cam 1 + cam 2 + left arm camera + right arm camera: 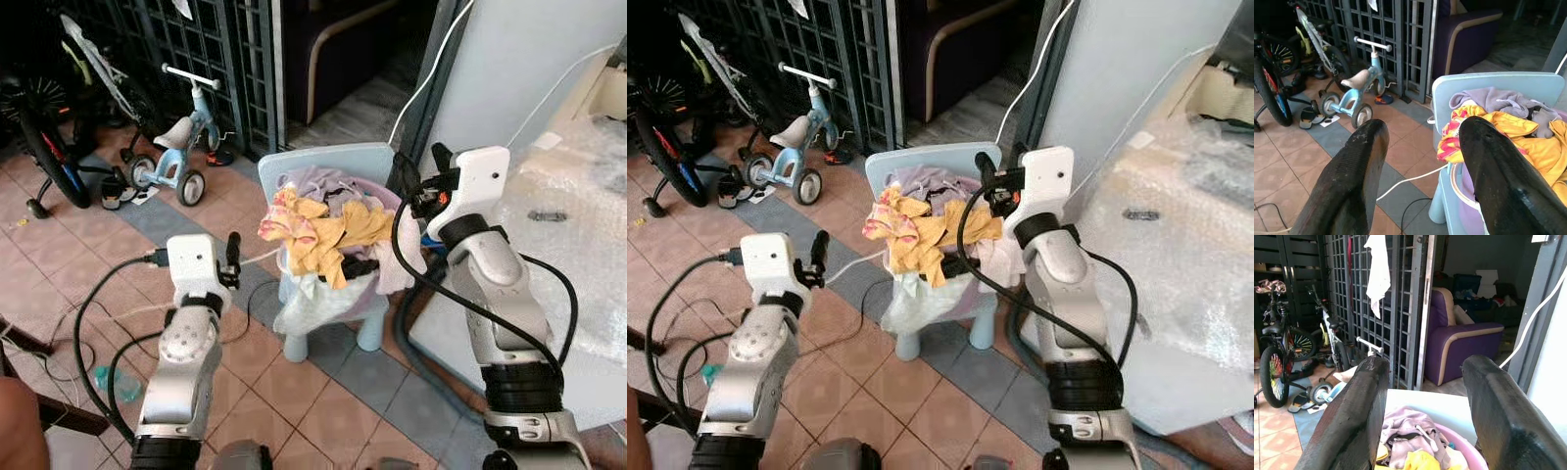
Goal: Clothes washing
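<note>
At centre frame a pink laundry basin (384,284) heaped with clothes (328,230) — yellow, lilac, white — sits on a pale-blue plastic chair (323,162). The left gripper (1422,161), fingers released and spread, hovers low left of the chair. The right gripper (1422,406), likewise spread and empty, hangs over the basin's right rim. A blue tricycle (181,147) stands upper left.

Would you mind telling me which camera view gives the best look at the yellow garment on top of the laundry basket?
The left eye view: the yellow garment lies spread across the pink basket, unobstructed. The right eye view shows the same with the right arm's cable crossing it. The left wrist view catches one side behind a finger; the right wrist view shows a sliver.
</note>
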Controlling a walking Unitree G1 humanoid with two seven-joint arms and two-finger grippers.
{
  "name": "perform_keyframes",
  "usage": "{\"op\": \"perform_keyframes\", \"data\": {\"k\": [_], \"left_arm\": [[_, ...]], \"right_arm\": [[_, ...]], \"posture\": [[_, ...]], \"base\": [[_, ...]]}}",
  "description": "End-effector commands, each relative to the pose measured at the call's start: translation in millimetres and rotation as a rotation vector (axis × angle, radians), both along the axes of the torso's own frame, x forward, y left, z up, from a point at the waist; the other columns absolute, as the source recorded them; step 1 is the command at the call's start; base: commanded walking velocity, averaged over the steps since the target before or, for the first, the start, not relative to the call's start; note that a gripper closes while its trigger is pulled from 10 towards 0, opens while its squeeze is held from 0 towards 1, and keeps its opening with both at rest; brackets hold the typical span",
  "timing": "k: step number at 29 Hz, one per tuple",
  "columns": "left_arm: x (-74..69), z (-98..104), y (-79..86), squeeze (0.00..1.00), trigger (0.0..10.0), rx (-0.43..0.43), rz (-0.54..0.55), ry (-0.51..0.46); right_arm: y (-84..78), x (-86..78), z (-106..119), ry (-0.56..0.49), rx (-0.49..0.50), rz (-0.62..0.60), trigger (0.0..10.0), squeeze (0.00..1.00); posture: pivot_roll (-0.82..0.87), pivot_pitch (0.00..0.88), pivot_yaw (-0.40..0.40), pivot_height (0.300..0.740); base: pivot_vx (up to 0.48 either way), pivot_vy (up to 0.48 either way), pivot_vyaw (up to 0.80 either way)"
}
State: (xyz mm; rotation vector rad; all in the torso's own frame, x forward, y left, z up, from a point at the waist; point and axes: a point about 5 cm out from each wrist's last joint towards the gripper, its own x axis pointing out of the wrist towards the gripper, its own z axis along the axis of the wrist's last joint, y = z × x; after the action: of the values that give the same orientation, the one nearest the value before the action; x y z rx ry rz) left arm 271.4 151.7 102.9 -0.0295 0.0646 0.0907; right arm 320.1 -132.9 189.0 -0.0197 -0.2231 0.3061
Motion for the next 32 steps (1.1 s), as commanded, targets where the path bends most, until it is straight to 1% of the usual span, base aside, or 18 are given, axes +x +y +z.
{"op": "perform_keyframes", "data": {"k": [1,7,9,11,14,16,17,20,21,24,26,27,29,32], "left_arm": [[1.0,3.6,-7.0,0.0,10.0,-0.008,-0.023,-0.016],[0.7,2.3,-5.8,0.0,10.0,0.005,-0.022,-0.014],[1.5,2.5,-6.1,0.0,10.0,0.007,-0.028,-0.016],[1.7,2.5,-5.9,0.0,10.0,0.008,-0.027,-0.015],[1.9,2.4,-5.4,0.0,10.0,0.003,-0.022,-0.013],[1.2,2.1,-4.8,0.0,10.0,0.001,-0.014,-0.009],[1.2,2.1,-4.8,0.0,10.0,0.001,-0.014,-0.009],[0.2,0.7,-3.3,0.0,10.0,0.001,0.003,0.006],[-1.3,0.9,-2.2,0.0,10.0,0.005,0.009,0.005],[-3.8,0.5,-0.1,0.0,10.0,0.011,0.022,0.012],[-5.9,0.6,-0.2,0.0,10.0,0.01,0.007,0.011],[-7.9,-0.8,0.5,0.0,10.0,0.005,0.01,0.027],[-10.1,-3.0,4.4,0.0,10.0,0.002,0.042,0.05],[-13.1,-1.7,5.7,0.0,10.0,0.011,0.037,0.045]], "right_arm": [[-7.3,-0.1,-0.1,0.001,-0.014,-0.02,10.0,0.0],[-12.4,1.1,-6.8,0.022,-0.089,-0.073,10.0,0.0],[-7.4,3.8,-8.1,0.041,-0.109,-0.012,10.0,0.0],[-5.0,4.5,-7.8,0.044,-0.115,0.015,10.0,0.0],[-1.0,5.1,-5.8,0.024,-0.149,0.06,10.0,0.0],[4.2,2.6,-17.6,0.071,-0.193,0.119,10.0,0.0],[4.2,2.6,-17.6,0.071,-0.193,0.119,10.0,0.0],[8.1,-0.8,-27.4,0.095,-0.217,0.158,10.0,0.0],[9.7,-3.3,-35.4,0.119,-0.203,0.149,10.0,0.0],[12.3,-5.7,-44.8,0.15,-0.168,0.123,10.0,0.0],[11.5,-5.1,-54.0,0.197,-0.139,0.08,10.0,0.0],[11.2,-4.2,-63.6,0.239,-0.137,0.043,10.0,0.0],[12.3,-4.0,-69.8,0.233,-0.159,0.009,10.0,0.0],[13.3,-5.6,-77.3,0.245,-0.19,-0.006,10.0,0.0]], "posture": [[-0.01,0.051,0.02,0.74],[-0.02,0.054,0.029,0.74],[-0.02,0.056,0.031,0.74],[-0.02,0.056,0.031,0.74],[-0.02,0.058,0.032,0.74],[-0.01,0.06,0.032,0.74],[-0.01,0.06,0.032,0.74],[0.0,0.076,0.029,0.74],[0.01,0.073,0.026,0.74],[0.02,0.078,0.025,0.74],[0.03,0.083,0.026,0.74],[0.03,0.087,0.027,0.74],[0.04,0.093,0.029,0.74],[0.05,0.099,0.029,0.74]], "base": [[0.412,0.0,0.0],[0.429,0.0,0.0],[0.412,0.0,0.0],[0.345,0.0,0.0],[0.435,0.0,0.0],[0.465,0.0,0.0],[0.465,0.0,0.0],[0.456,0.0,0.0],[0.446,0.0,0.0],[0.458,0.0,0.0],[0.472,0.0,0.0],[0.472,0.0,0.0],[0.184,0.0,0.0],[0.0,0.0,0.0]]}}
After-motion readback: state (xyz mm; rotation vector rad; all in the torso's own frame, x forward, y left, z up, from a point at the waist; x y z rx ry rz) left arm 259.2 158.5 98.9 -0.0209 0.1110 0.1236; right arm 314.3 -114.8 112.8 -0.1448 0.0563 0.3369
